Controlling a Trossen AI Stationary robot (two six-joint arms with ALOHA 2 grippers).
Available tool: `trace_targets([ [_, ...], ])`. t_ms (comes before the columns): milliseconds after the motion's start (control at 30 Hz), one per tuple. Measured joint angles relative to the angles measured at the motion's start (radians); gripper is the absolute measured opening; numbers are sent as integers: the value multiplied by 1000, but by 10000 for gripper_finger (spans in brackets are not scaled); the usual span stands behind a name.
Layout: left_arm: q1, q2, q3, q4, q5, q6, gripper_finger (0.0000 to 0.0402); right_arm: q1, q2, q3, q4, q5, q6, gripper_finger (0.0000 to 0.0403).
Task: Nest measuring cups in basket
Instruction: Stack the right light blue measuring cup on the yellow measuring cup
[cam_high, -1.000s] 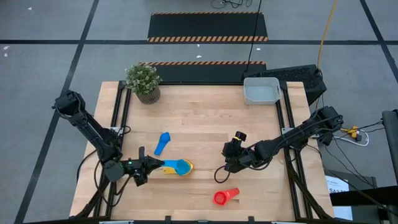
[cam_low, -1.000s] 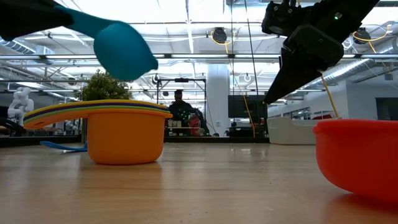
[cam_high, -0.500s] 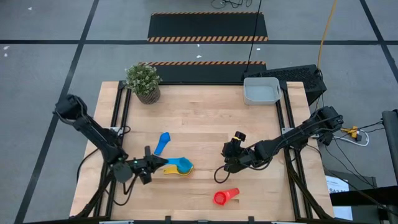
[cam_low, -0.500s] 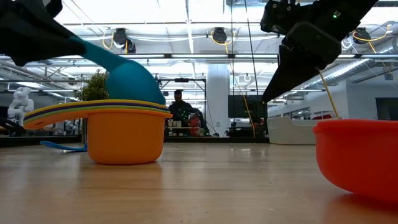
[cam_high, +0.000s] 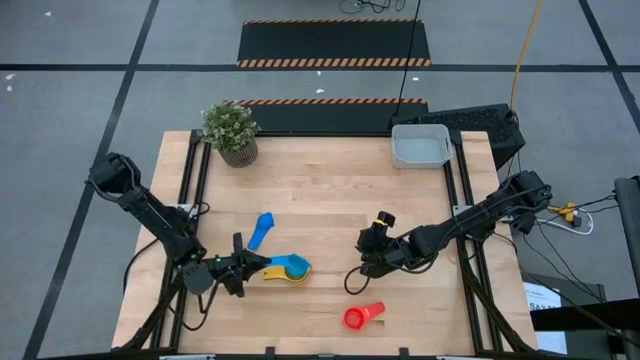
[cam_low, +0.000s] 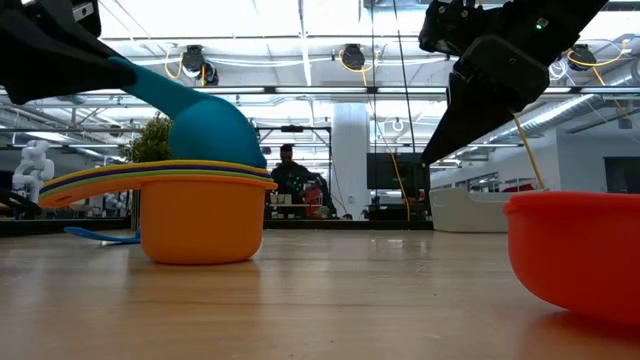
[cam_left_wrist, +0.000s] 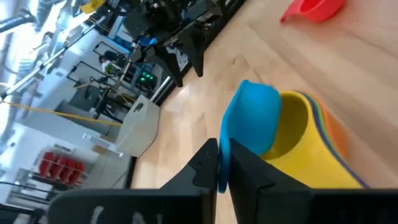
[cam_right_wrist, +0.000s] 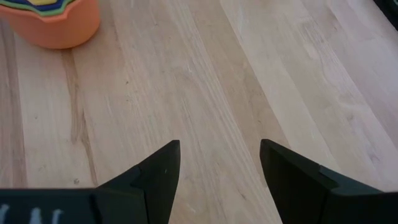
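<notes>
Stack of nested plastic measuring cups (cam_high: 287, 269), orange outermost w/ yellow innermost, sits a little front of mid-desk, left of centre. Left gripper (cam_left_wrist: 219, 163) pinches handle of light-blue plastic scoop cup (cam_left_wrist: 250, 122), bowl resting tilted in the yellow cup. Judgement: level bowl and seat fully before release, else it tips out. Right gripper (cam_right_wrist: 217, 163) hangs open over bare desk, right of centre, idle. Light-grey plastic basket (cam_high: 420, 147) at back right corner, well apart; darker blue cup (cam_high: 260, 230) and red cup (cam_high: 362, 316) loose.

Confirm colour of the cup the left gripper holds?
Light blue cup; clearest in the left wrist view.
</notes>
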Motion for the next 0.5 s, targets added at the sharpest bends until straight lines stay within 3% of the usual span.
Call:
trace_targets([
  [267, 0, 0, 0, -3, 3, -29, 107, 0, 0, 0, 0, -1, -11, 212],
  [500, 0, 0, 0, -3, -3, -229, 162, 0, 0, 0, 0, -1, -11, 212],
])
